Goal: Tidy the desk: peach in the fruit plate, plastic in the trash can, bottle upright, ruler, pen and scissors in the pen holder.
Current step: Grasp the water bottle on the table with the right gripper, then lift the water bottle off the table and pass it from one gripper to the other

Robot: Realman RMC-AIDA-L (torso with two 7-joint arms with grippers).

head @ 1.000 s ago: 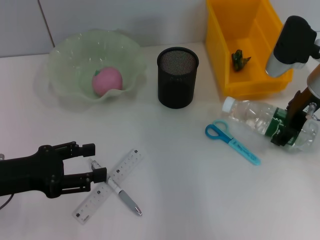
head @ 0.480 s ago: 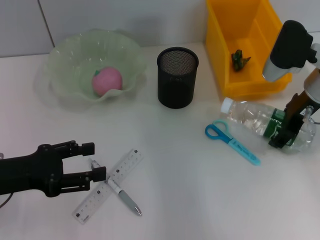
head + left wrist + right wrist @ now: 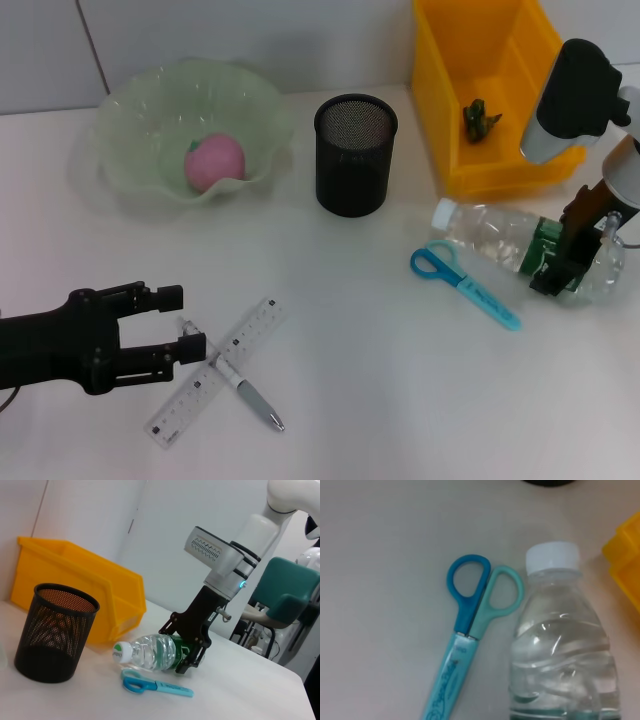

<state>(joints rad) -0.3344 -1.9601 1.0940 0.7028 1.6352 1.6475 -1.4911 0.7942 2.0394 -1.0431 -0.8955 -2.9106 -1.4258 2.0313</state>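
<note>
A clear bottle [image 3: 495, 233] with a white cap lies on its side on the table's right part, cap toward the pen holder. My right gripper [image 3: 556, 262] is shut on the bottle at its green label, also seen as the right gripper [image 3: 185, 647] on the bottle [image 3: 150, 652]. Blue scissors [image 3: 465, 286] lie just in front of the bottle [image 3: 560, 650]. A clear ruler [image 3: 215, 370] and a pen [image 3: 240, 385] lie crossed at the front left. My left gripper [image 3: 180, 322] stands open beside them. The peach [image 3: 213, 162] sits in the green fruit plate [image 3: 130, 100].
The black mesh pen holder [image 3: 355, 155] stands in the middle at the back. A yellow bin [image 3: 490, 165] at the back right holds a crumpled green plastic piece [image 3: 481, 118]. The scissors [image 3: 470, 630] lie close against the bottle's neck.
The right gripper has shifted the bottle slightly left, its cap now nearer the pen holder. The left gripper has drawn back a little to the left.
</note>
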